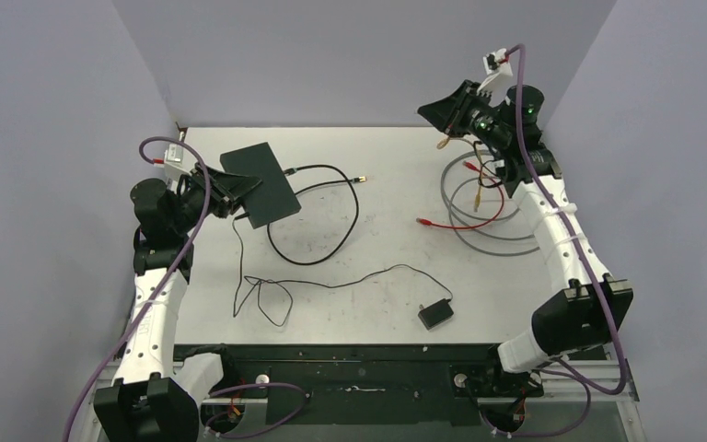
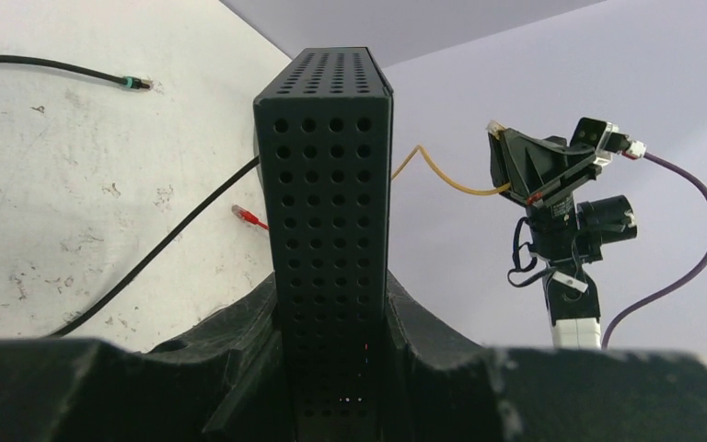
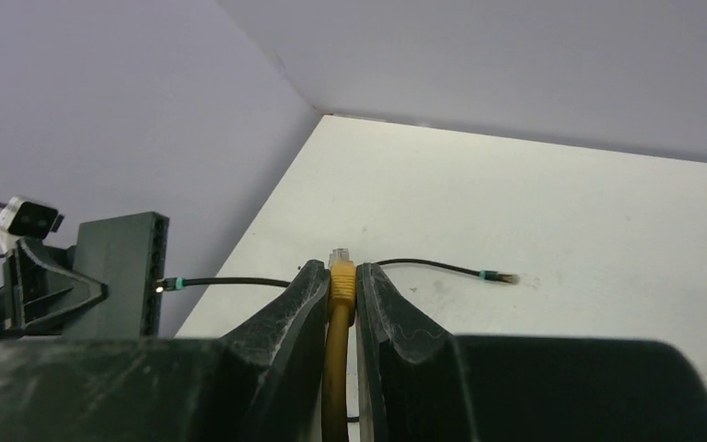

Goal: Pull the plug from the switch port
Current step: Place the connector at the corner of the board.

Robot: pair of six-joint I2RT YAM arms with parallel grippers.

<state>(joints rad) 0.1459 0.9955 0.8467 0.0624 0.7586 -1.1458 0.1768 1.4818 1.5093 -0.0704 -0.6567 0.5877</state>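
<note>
Left hand (image 2: 331, 368) grips switch (image 2: 327, 184); right hand (image 3: 341, 304) pinches yellow cable (image 3: 336, 368).

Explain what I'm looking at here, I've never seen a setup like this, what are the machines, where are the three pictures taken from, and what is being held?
Two robot arms stand at a white table. One picture looks down from above; the others come from cameras on each wrist. The left gripper is clamped on the switch, a flat black box, held up on edge. A black cable is plugged into one of its ports. The right gripper, raised off the table, pinches a yellow cable just behind its plug. Red cables, a grey cable and a small black adapter lie on the table.
</note>
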